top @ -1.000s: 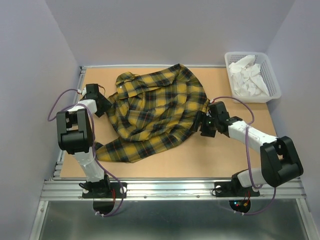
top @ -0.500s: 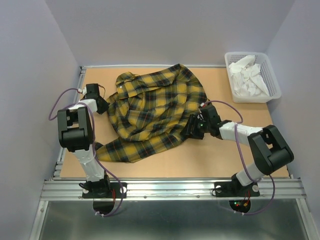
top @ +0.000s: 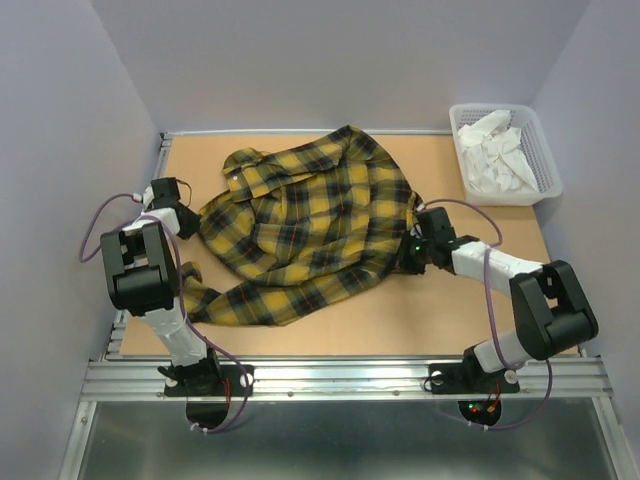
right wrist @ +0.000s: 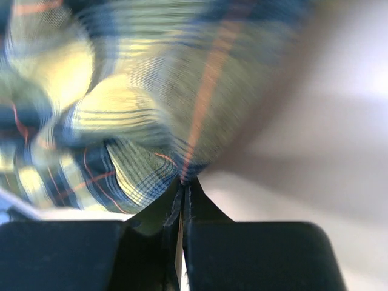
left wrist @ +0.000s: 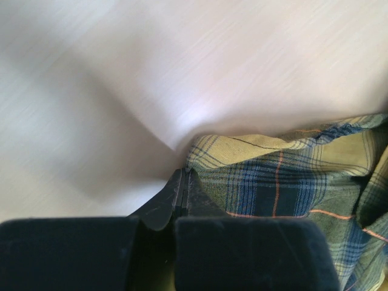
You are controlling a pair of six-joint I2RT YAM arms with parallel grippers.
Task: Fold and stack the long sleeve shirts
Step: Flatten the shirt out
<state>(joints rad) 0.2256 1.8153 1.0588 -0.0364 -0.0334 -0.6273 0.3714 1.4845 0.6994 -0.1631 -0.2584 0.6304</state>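
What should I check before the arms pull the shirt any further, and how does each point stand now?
1. Left gripper shut on the shirt edge: ok.
2. Right gripper shut on the opposite edge: ok.
3. Shirt lies flat: not ok, it is bunched and wrinkled.
4. Shirt apart from the basket: ok.
5. Only one cloth layer in each pinch: cannot tell.
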